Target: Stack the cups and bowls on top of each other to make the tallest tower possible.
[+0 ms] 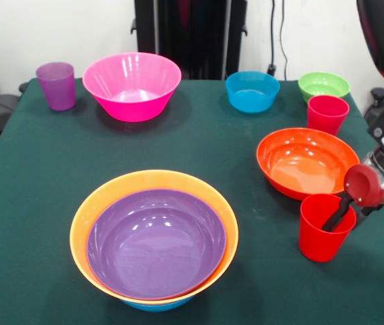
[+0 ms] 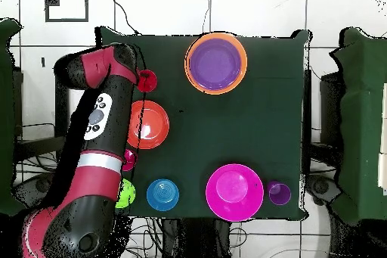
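The tower stands at the near middle: a purple bowl nested in an orange bowl, with a blue bowl's edge showing beneath; it also shows in the overhead view. My gripper is at the right, open around the rim of a red cup that stands upright on the cloth, one finger inside it. This cup shows beside the arm in the overhead view. A red-orange bowl sits just behind it. A second red cup, a green bowl, a blue bowl, a pink bowl and a purple cup stand along the far side.
The table has a dark green cloth. The arm reaches over the table's side above the red-orange bowl and partly covers the second red cup and the green bowl.
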Robot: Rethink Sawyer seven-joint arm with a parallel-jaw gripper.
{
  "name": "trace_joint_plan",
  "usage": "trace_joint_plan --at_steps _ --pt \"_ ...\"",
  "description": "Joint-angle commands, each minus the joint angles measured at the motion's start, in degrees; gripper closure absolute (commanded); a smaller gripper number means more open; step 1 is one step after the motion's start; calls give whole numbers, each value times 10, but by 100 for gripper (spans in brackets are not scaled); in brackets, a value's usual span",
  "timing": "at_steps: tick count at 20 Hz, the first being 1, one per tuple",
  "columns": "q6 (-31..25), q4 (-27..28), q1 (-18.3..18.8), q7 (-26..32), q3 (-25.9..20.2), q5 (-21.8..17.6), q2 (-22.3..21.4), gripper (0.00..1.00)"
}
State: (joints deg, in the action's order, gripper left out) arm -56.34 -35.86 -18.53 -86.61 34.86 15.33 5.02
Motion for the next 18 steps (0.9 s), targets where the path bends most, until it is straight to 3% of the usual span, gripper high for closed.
trace_joint_plan --at_steps 1,13,14,18 --pt "26 -5 7 -101 -51 -11 32 0" --pt "24 16 7 -95 -42 -15 42 0" --pt "24 17 7 -101 -39 -14 43 100" --pt "23 22 7 -93 -37 -17 42 100"
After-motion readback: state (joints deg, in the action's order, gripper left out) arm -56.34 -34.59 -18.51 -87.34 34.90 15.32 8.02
